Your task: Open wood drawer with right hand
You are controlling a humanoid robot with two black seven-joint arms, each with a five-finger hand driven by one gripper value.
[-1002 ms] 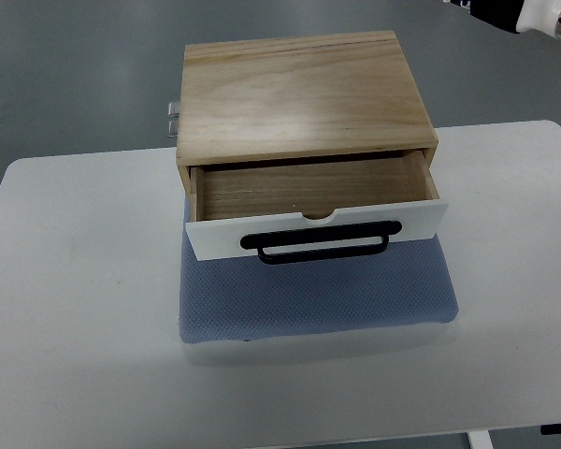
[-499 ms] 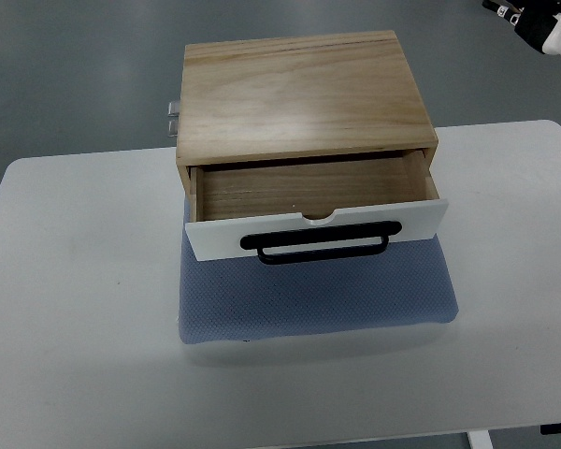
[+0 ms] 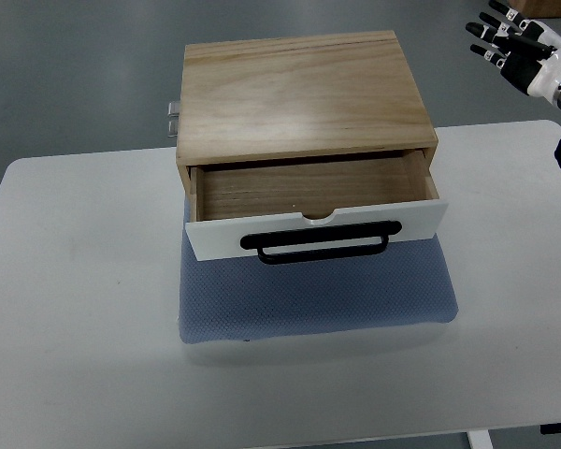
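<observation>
A single camera looks steeply down from the robot's own side, facing the white table (image 3: 75,281) from moderate height. The wooden drawer box (image 3: 304,94) sits centred, floor beyond it. Only the frame's top right corner catches the right hand (image 3: 514,47), perhaps cropped.

The wooden box (image 3: 304,94) stands on the mat (image 3: 318,304), which lies on the table (image 3: 75,309). Its drawer (image 3: 313,210) juts out in front of the box, over the mat. The right hand (image 3: 514,47) hangs far right of the box, beyond the table's back edge.
</observation>
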